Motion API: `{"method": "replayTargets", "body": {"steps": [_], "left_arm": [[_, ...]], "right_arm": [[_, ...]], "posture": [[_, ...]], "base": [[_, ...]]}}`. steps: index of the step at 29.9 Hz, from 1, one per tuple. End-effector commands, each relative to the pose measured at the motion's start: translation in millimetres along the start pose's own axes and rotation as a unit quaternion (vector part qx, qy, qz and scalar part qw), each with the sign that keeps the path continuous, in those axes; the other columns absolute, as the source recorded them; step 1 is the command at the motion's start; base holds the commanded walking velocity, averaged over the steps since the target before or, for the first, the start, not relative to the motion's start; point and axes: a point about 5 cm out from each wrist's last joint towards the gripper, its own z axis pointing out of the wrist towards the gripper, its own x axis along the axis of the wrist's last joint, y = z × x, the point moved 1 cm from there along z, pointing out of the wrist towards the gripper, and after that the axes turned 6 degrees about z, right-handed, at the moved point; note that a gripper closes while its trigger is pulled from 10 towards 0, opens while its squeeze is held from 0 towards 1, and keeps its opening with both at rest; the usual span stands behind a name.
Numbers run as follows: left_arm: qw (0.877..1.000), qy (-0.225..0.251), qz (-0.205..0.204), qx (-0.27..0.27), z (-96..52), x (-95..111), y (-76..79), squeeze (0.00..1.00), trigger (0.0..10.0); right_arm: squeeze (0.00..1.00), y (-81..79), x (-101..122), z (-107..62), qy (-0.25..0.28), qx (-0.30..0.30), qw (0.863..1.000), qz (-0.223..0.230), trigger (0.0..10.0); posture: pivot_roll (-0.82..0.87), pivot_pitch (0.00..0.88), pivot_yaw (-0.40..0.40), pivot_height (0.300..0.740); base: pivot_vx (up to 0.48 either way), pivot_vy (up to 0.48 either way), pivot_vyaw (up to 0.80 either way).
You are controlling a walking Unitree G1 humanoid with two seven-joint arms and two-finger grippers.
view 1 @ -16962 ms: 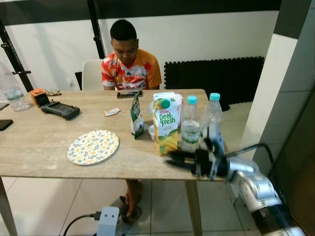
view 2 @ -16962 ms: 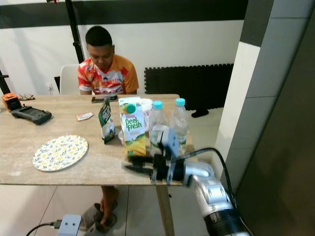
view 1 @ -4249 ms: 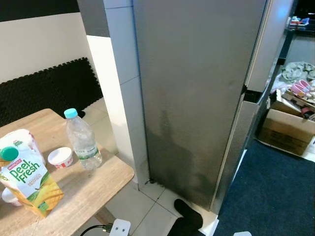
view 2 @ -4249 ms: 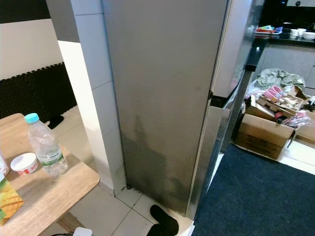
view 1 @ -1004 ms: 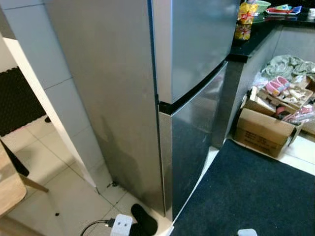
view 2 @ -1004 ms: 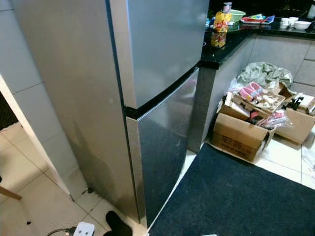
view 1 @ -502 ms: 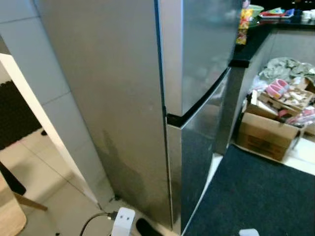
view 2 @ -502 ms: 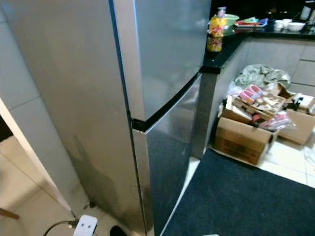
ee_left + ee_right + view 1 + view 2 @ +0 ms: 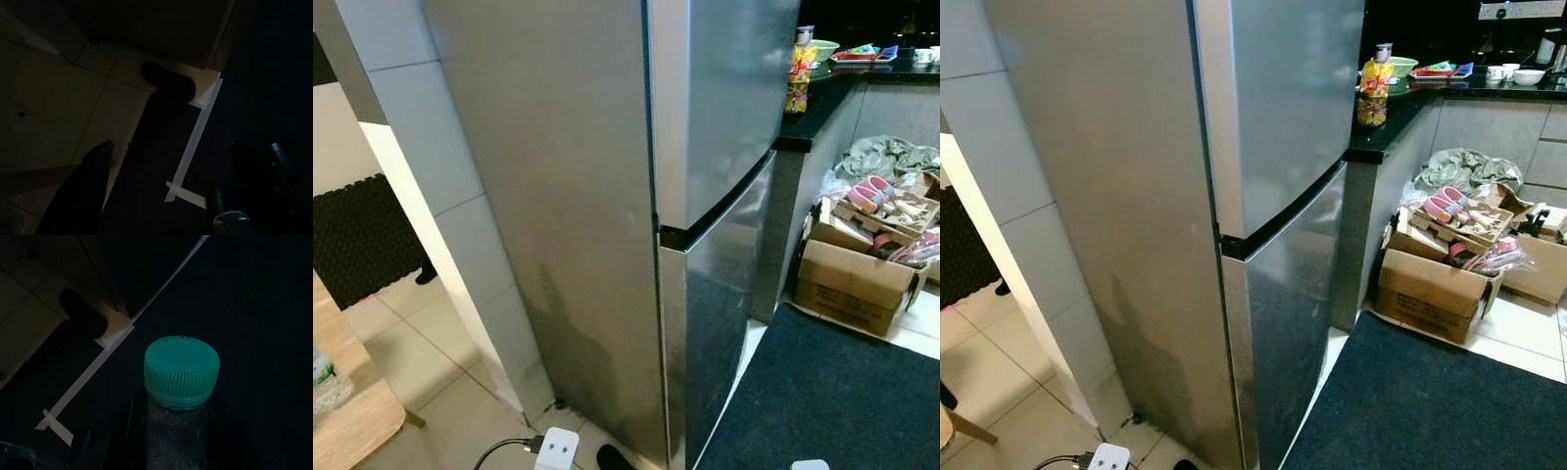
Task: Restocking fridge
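Observation:
A tall silver fridge [image 9: 705, 147] stands right before me, its upper door and lower door [image 9: 715, 323] both closed with a dark seam between them. In the dark right wrist view, my right gripper [image 9: 181, 435] is shut on a clear water bottle [image 9: 181, 372] with a teal cap, held upright above the dark mat. The left wrist view is also dark. There my left gripper [image 9: 188, 164] hangs over the floor with its fingers [image 9: 95, 171] spread apart and nothing between them.
A dark mat [image 9: 813, 392] lies in front of the fridge. Cardboard boxes [image 9: 857, 279] of clutter sit to its right, below a black counter [image 9: 832, 83]. A white camera mount on my own arm and a black slipper [image 9: 612, 457] show at the fridge's foot. The table corner [image 9: 357, 426] is at lower left.
The whole picture has shifted as the camera turned and rose: the fridge sits further right and more of the table corner has come into view at lower left. The fridge doors are still closed.

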Motion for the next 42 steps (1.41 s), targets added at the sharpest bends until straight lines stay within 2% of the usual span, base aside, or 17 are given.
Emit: {"method": "replayTargets", "body": {"steps": [1, 5, 8, 11, 18, 27, 34, 42], "left_arm": [[1.0, -0.005, 0.004, 0.007, -1.8, -5, -2.5, 0.0, 10.0], [1.0, -0.001, -0.006, 0.021, -1.9, -5, -3.3, 0.0, 10.0], [0.999, 0.002, -0.021, 0.036, -2.3, -5, -2.9, 0.0, 10.0], [0.999, 0.002, -0.024, 0.039, -2.8, -7, -2.0, 0.0, 10.0], [0.998, 0.015, -0.028, 0.056, -6.8, -12, -2.7, 0.0, 10.0], [0.997, 0.025, -0.021, 0.063, -7.9, -9, -12.5, 0.0, 10.0], [0.998, 0.032, -0.006, 0.05, -5.0, -2, -9.7, 0.0, 10.0], [0.998, 0.036, -0.008, 0.046, -3.6, 1, -6.6, 0.0, 10.0]], "right_arm": [[0.0, -4.0, -3, 0.0, -0.002, 0.009, 1.0, -0.003, 10.0], [0.0, -2.7, -1, 0.0, -0.003, 0.015, 1.0, -0.023, 10.0], [0.0, 0.7, 8, 0.9, -0.001, 0.021, 0.999, -0.047, 10.0], [0.0, 1.6, 12, 1.4, -0.001, 0.025, 0.998, -0.059, 10.0], [0.0, -4.5, 30, 5.1, 0.01, 0.043, 0.995, -0.09, 10.0], [0.0, -16.0, 28, 6.4, 0.018, 0.057, 0.995, -0.074, 10.0], [0.0, -9.1, 9, 2.8, 0.003, 0.034, 0.998, -0.054, 10.0], [0.0, -6.6, 8, 2.0, 0.005, 0.031, 0.998, -0.056, 10.0]], "posture": [[-0.1, 0.071, 0.07, 0.74], [-0.1, 0.071, 0.05, 0.74], [-0.09, 0.069, -0.011, 0.74], [-0.08, 0.069, -0.017, 0.74], [-0.05, 0.073, -0.078, 0.74], [-0.04, 0.073, -0.053, 0.74], [-0.06, 0.076, -0.009, 0.74], [-0.07, 0.073, -0.003, 0.74]], "base": [[0.0, 0.0, 0.0], [0.0, 0.0, 0.0], [0.0, 0.0, 0.0], [0.0, 0.0, 0.0], [0.0, 0.0, 0.0], [0.0, 0.0, 0.0], [0.0, 0.0, 0.0], [0.0, 0.0, 0.0]]}}
